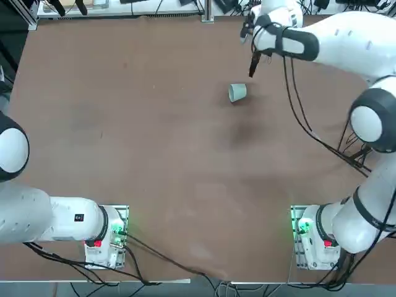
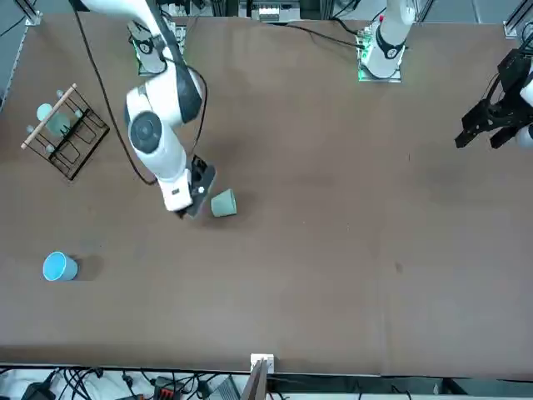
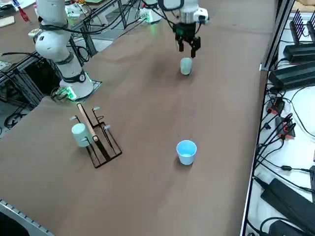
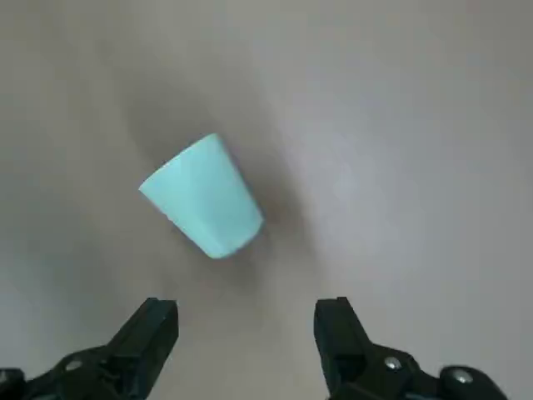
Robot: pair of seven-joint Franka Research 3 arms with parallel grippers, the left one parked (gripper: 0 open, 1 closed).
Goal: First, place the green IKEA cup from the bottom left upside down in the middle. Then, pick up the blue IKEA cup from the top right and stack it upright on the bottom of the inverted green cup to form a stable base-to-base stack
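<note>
"How far along with the green IKEA cup (image 4: 204,198)?"

"Not far, by the look of it. Lying on its side, tapered wall against the brown tabletop (image 2: 333,275), mouth turned toward the robot's left. Not inverted, so no base ready for stacking."

"And the right gripper (image 4: 246,342)?"

"Close over that cup, fingers spread wide, with nothing between them. Just short of a grasp, probably."

"Left to do, then?"

"Nearly everything: grip the green cup, turn it mouth-down, set it in the middle, let go. Then fetch the blue IKEA cup (image 3: 186,152) and stand it upright on the inverted base."

"Blue one where?"

"Well apart from the green, out toward the far edge on the robot's right. Upright, mouth up, untouched by any gripper. Easy enough to lift as placed, most likely."

"Anything else nearby?"

"On the robot's right, a black wire rack (image 3: 101,147) with a wooden bar (image 3: 87,119), and in it another pale green cup (image 3: 81,134). Worth not mixing up with the fallen one."

"In the way?"

"Seemingly clear between fingers and green cup. Watch the black cable (image 2: 108,100) looping beside the right arm (image 2: 158,137) during the turn, and keep wide of the rack when going for the blue. Beware of rolling, too: grip squarely across the curved wall, or risk nudging it away."
</note>
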